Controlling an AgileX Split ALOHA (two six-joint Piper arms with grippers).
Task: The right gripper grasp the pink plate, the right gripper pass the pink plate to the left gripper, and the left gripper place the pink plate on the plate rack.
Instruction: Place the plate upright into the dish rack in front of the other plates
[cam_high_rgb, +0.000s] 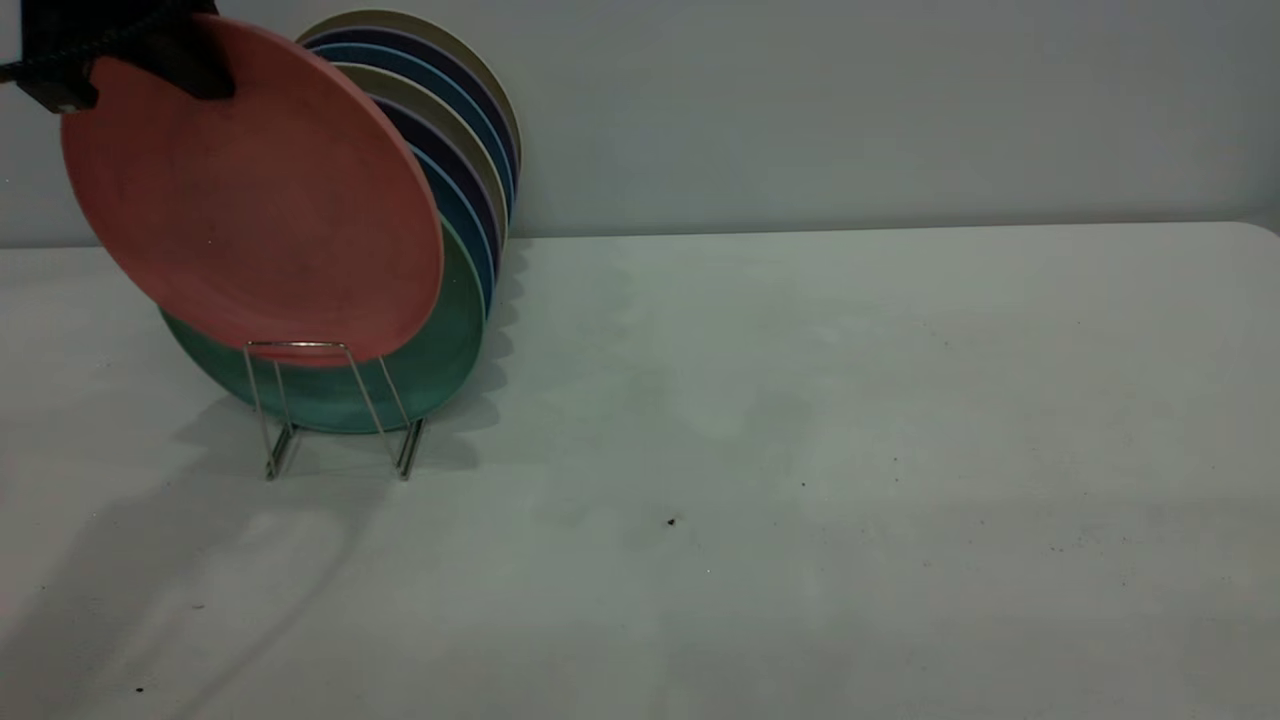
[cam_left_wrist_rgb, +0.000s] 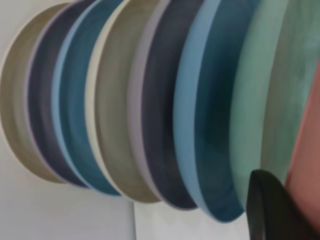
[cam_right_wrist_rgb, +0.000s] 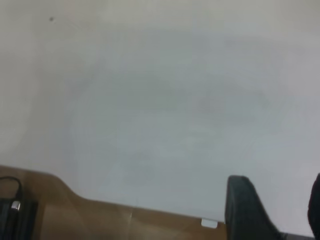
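Note:
My left gripper (cam_high_rgb: 150, 65) is at the top left of the exterior view, shut on the upper rim of the pink plate (cam_high_rgb: 260, 200). The plate is held tilted, with its face toward the camera. Its lower edge sits just behind the front loop of the plate rack (cam_high_rgb: 335, 410), in front of the teal-green plate (cam_high_rgb: 445, 350). In the left wrist view, one black finger (cam_left_wrist_rgb: 272, 210) lies against the pink plate (cam_left_wrist_rgb: 307, 150). My right gripper (cam_right_wrist_rgb: 280, 210) shows only in the right wrist view. It is open and empty above the bare table near its edge.
Several plates (cam_high_rgb: 470, 150) in beige, navy and blue stand upright in the rack behind the teal-green one; they also show in the left wrist view (cam_left_wrist_rgb: 150, 110). The white table (cam_high_rgb: 800, 450) extends to the right. The right wrist view shows brown floor (cam_right_wrist_rgb: 75, 215) beyond the table edge.

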